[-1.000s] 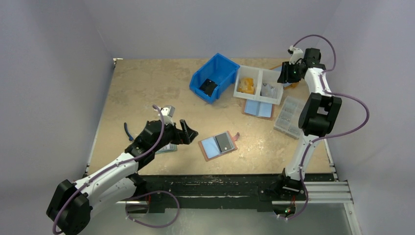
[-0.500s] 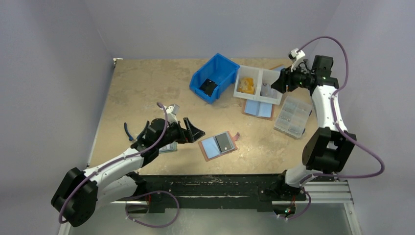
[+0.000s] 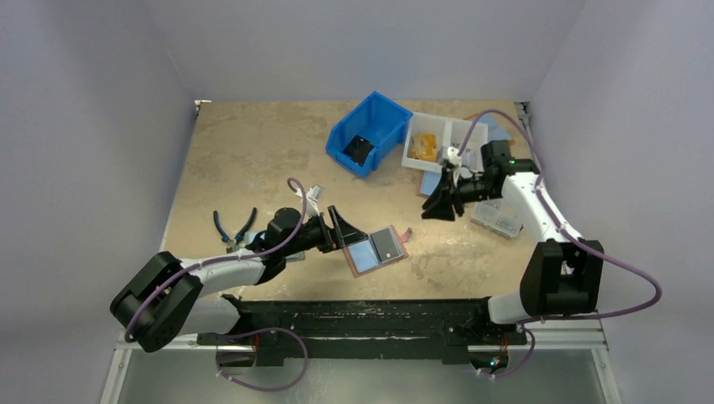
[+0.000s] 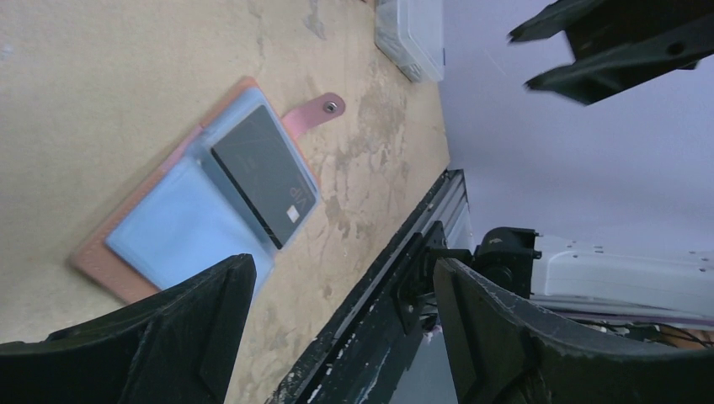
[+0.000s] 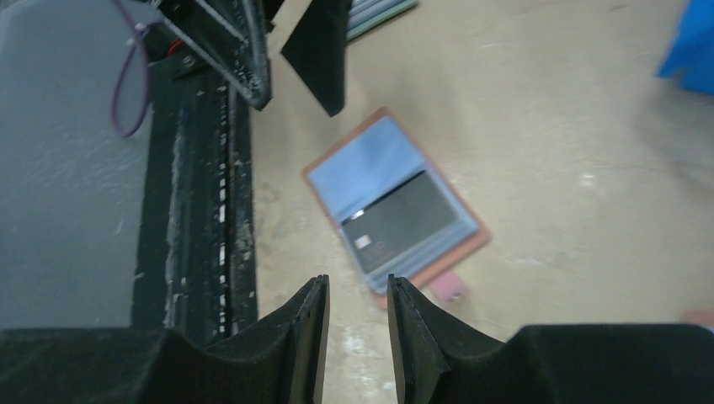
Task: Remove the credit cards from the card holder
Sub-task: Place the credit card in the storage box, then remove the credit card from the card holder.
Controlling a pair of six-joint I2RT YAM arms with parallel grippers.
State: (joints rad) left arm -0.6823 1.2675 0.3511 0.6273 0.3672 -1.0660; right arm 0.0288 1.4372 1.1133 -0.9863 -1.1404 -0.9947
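Card holder [image 3: 376, 250] lies opened flat near-centre, lining up, pockets exposed; dark card [image 4: 265, 172] in right pocket, not yet out. Left gripper [image 3: 341, 229] just left of it, jaws wide, empty, likely to pin cover. Right gripper [image 5: 357, 284] hovers just right of centre, jaws narrowly parted, empty, suited to pinching card.
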